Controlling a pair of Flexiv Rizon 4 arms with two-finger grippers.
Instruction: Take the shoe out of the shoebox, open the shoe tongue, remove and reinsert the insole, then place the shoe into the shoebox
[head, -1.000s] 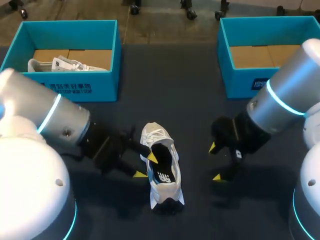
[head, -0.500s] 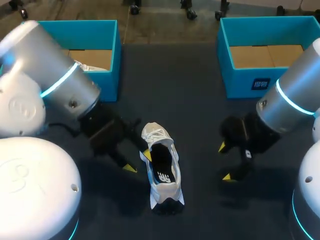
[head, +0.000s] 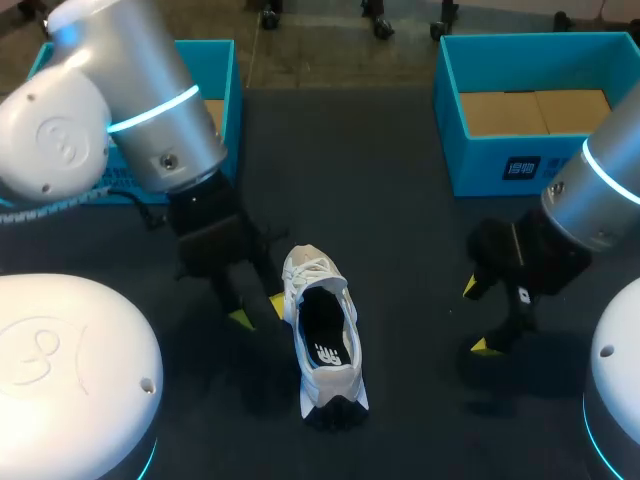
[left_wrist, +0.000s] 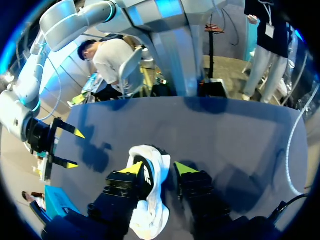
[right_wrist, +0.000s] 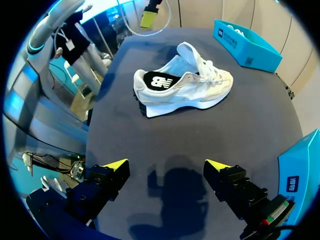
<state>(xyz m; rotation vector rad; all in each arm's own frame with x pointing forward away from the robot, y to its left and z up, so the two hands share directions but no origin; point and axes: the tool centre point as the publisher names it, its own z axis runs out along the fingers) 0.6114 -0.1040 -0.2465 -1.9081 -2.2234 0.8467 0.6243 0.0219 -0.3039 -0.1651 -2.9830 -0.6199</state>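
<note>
White shoe (head: 322, 335) stands on the bench (head: 400, 220). Left gripper (head: 258, 309), spread, sits at the shoe's toe but well above it; right gripper (head: 477, 317), spread too, is well apart.

White upper and laces on the shoe (head: 322, 325) just beside the left hand (head: 259, 309), black insole with a white mark, black at the heel. Black body and bright yellow tips on that hand, the same on the right hand (head: 477, 317). Plain dark charcoal worktop (head: 390, 200) under both. Teal shoebox (head: 480, 160) beyond the right hand, tan cardboard floor, small dark label on its front wall. Teal again on the second shoebox (right_wrist: 245, 47) beyond the left hand. Silver-grey left arm (head: 150, 90) and right arm (head: 610, 200), each with a glowing cyan ring
</note>
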